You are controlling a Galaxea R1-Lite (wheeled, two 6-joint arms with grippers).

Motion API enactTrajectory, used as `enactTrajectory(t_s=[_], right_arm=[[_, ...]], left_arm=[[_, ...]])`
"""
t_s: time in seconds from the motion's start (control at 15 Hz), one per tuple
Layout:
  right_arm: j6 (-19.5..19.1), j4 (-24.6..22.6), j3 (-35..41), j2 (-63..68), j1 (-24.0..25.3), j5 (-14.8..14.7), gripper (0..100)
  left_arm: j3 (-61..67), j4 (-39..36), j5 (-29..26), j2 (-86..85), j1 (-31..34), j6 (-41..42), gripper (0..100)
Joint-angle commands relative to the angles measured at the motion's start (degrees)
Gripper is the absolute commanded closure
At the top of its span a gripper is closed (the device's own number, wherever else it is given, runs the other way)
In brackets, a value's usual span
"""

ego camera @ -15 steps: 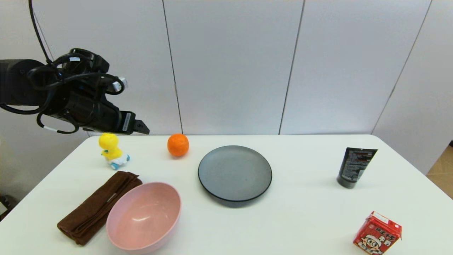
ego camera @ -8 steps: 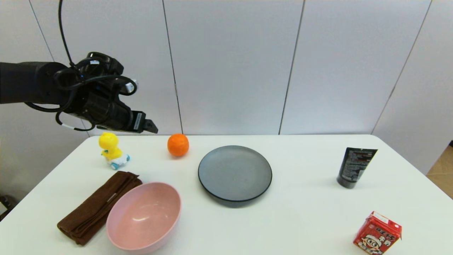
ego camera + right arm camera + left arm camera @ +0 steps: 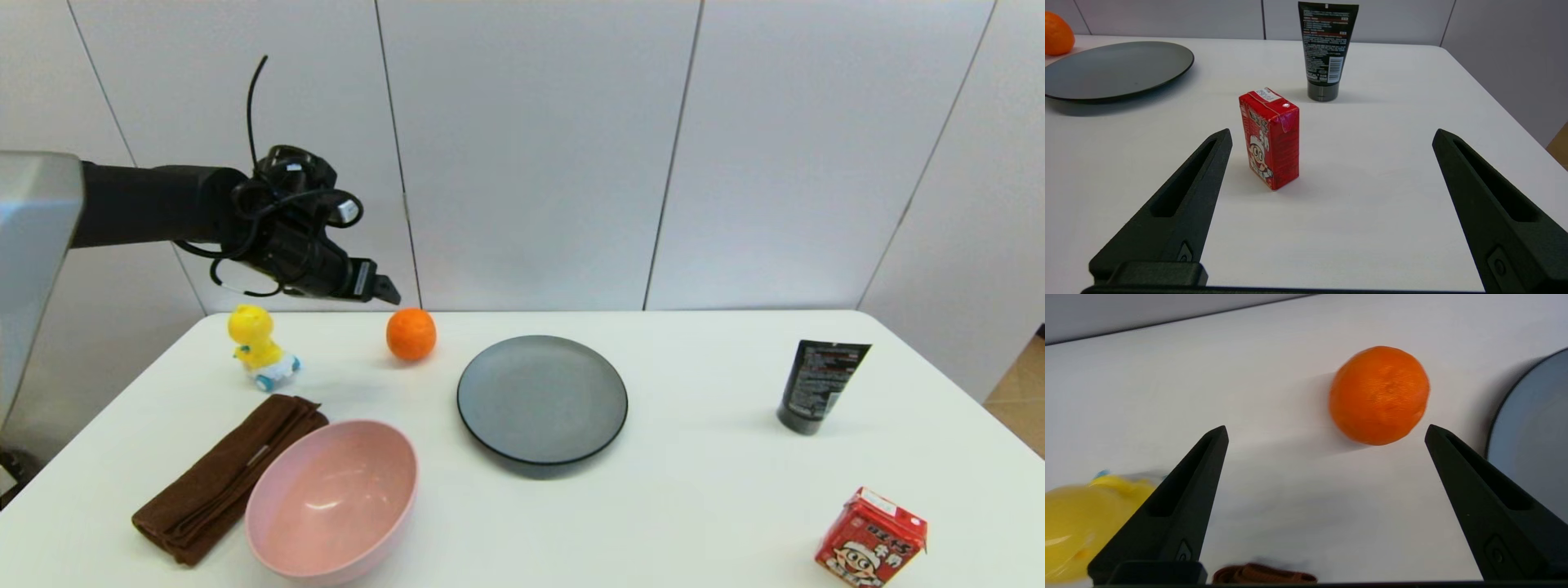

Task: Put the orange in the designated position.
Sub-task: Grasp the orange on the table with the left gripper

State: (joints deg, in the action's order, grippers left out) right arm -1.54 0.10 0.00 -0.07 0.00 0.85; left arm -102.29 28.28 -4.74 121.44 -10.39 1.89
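While the round, dimpled bright orange fruit sits on the white table near its far edge, between the yellow toy duck and the dark grey round plate, the left gripper hangs in the air just beside it, black fingers spread wide and empty. The right gripper, out of the head view, is spread wide too, low before the red drink carton.

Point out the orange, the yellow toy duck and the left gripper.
orange (image 3: 411, 334), head view, middle of its skin.
yellow toy duck (image 3: 251, 327), head view, its head.
left gripper (image 3: 1325, 433), left wrist view, midway between its open fingertips.
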Motion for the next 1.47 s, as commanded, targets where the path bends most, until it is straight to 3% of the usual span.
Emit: enactTrajectory(t_s=[0.07,1.47], right_arm=[[-0.05,-0.01,0.00,0.07,0.00,0.03,0],[-0.05,-0.01,0.00,0.07,0.00,0.03,0]], left_arm=[[-1.16,0.11,-2.73,3.19,-0.60,0.04,0],[-8.36,0.02,-2.64,14.70,-3.32,0.04,0]])
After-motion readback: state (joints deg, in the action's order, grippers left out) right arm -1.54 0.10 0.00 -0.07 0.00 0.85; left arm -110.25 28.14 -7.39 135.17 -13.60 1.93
